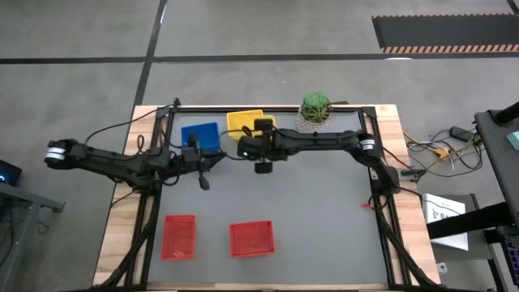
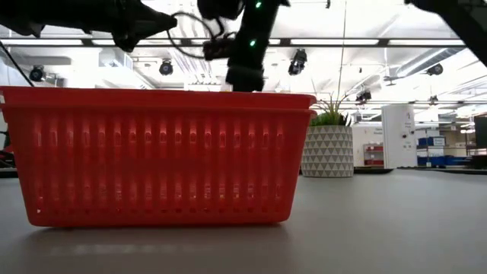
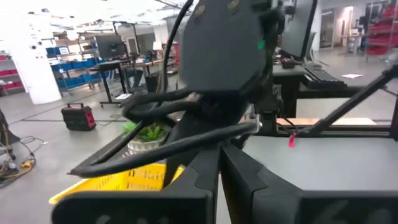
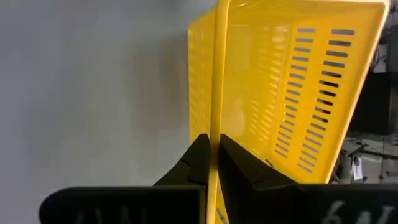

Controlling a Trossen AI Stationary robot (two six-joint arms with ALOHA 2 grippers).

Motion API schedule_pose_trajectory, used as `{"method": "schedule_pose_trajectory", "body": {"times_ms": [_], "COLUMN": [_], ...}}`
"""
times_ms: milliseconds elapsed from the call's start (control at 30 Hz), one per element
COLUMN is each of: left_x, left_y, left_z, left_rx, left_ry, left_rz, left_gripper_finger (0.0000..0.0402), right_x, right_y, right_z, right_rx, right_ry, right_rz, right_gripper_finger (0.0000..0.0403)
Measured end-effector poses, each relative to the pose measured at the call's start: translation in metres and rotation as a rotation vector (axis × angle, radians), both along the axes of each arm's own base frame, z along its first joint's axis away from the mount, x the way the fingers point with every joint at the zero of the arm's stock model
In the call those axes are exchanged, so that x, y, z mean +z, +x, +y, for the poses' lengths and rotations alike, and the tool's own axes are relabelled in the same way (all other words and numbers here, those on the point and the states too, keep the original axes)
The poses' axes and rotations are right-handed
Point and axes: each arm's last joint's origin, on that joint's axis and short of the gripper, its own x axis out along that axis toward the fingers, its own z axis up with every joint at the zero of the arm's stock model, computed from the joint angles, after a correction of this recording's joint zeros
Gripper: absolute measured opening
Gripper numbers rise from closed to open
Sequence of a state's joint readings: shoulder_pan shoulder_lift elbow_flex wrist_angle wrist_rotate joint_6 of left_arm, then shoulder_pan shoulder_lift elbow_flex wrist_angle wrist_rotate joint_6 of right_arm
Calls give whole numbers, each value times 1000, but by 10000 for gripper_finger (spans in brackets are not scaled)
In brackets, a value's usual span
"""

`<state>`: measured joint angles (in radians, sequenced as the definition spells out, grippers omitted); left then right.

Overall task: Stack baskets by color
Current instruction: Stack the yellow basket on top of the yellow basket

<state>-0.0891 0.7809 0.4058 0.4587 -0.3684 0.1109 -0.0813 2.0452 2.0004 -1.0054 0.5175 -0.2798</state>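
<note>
Closest to the low camera sits a red basket point(image 2: 156, 156) on the grey mat. Up at the far edge, the right gripper point(image 4: 210, 155) is pinched tight on the rim of a yellow basket point(image 4: 292, 81), apparently lifted. Beside it the left gripper point(image 3: 219, 163) is closed and empty, near the blue basket point(image 1: 200, 135); another red basket point(image 1: 179, 236) lies near the front.

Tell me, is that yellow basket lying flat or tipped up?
Tipped up. The right claw is shut on the yellow basket rim, and its slotted wall hangs clear of the grey table.
</note>
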Motion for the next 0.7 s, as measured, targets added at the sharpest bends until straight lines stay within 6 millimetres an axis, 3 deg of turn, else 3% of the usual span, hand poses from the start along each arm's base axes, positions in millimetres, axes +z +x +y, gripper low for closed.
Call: {"method": "schedule_pose_trajectory", "body": {"times_ms": [333,700], "left_x": [-11,-8], "left_y": [-12,-19], "left_z": [2,3], "left_rx": [23,34], "left_ry": [-5,-8], "left_rz": [-3,-42], "left_gripper_finger": [0,0], "right_x": [-15,-25], "right_y": [29,40], "right_z": [-37,-67], "right_rx": [35,24], "right_ry": [-47,-70], "right_rz": [26,13], "right_gripper_finger": [12,13]}}
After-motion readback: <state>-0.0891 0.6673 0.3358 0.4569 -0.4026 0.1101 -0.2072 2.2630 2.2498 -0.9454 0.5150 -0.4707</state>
